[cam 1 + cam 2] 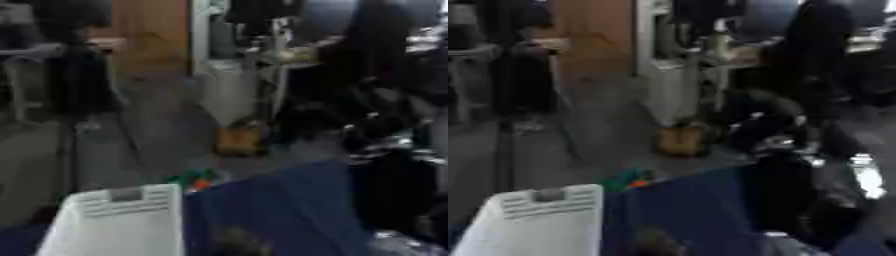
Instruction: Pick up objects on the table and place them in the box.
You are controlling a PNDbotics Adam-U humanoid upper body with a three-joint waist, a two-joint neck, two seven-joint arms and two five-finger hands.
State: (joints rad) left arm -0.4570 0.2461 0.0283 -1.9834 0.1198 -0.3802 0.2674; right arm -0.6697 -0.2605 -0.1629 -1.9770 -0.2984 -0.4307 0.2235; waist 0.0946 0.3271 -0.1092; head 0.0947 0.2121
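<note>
Box [118,225] left of blurred right hand [785,145]

Grey floor [166,135] (wooden door [149,35] behind)

White slatted box [118,222]; dark blue table cover [280,210]; small green-and-orange object [197,179]; black arm [785,195].
</note>
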